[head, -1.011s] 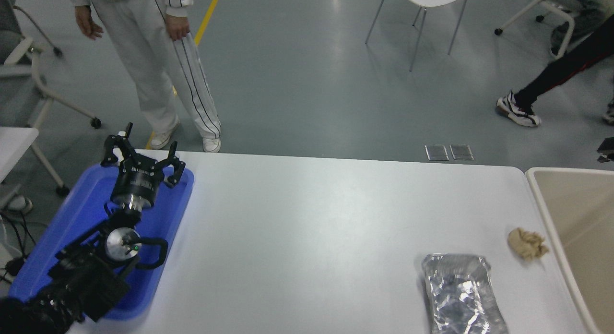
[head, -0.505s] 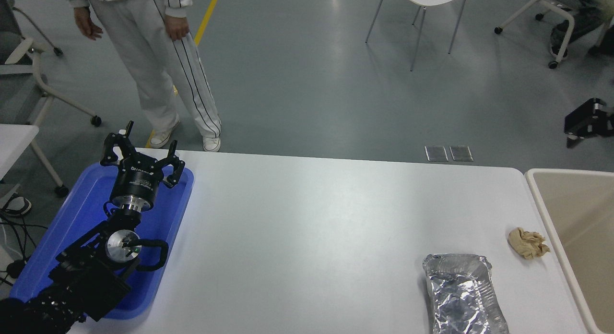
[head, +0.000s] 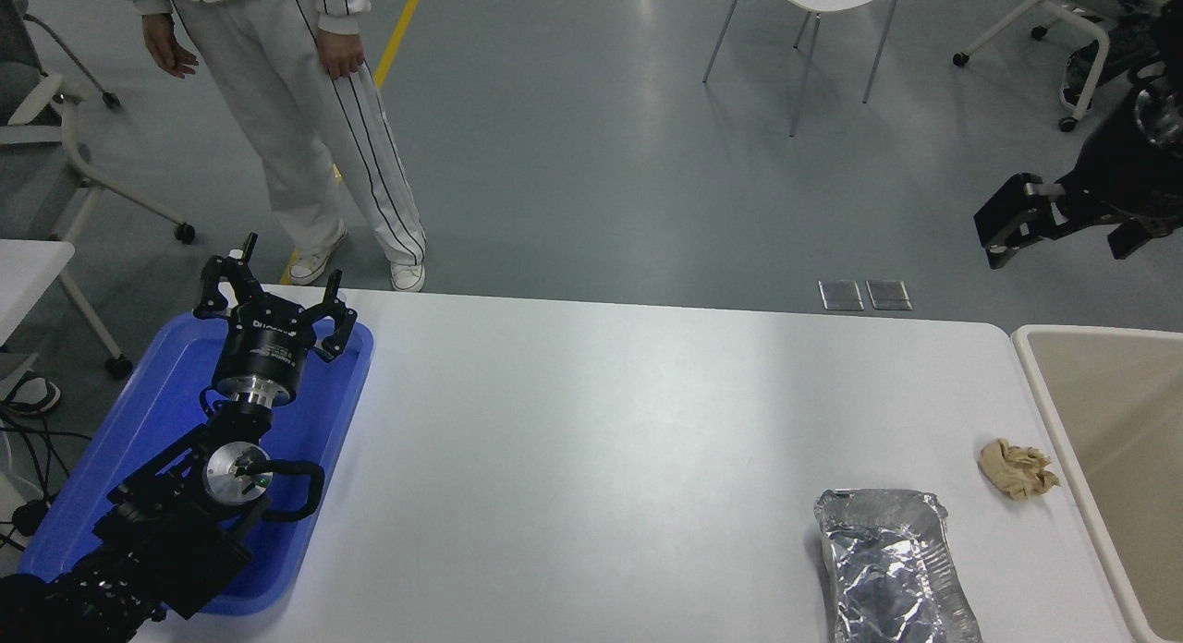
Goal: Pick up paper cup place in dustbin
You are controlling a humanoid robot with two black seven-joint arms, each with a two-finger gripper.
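The right gripper (head: 1007,225) (jaw state unreadable) and dustbin (head: 1040,384) are cut off; the left gripper (head: 274,303) rests spread over the blue tray (head: 333,412).

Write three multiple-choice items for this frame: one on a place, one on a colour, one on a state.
1. Where is the crumpled tan paper wad?
A. In the blue tray
B. On the table beside the dustbin
C. Inside the foil tray

2. What colour is the tray under the left gripper?
A. Blue
B. Green
C. Red

3. How are the left gripper's fingers?
A. Spread open, empty
B. Shut on the paper wad
C. Shut on the foil tray

Key: 1 B, it lies on the white table by the dustbin rim. 2 A, blue rim shows. 3 A, nothing between them.
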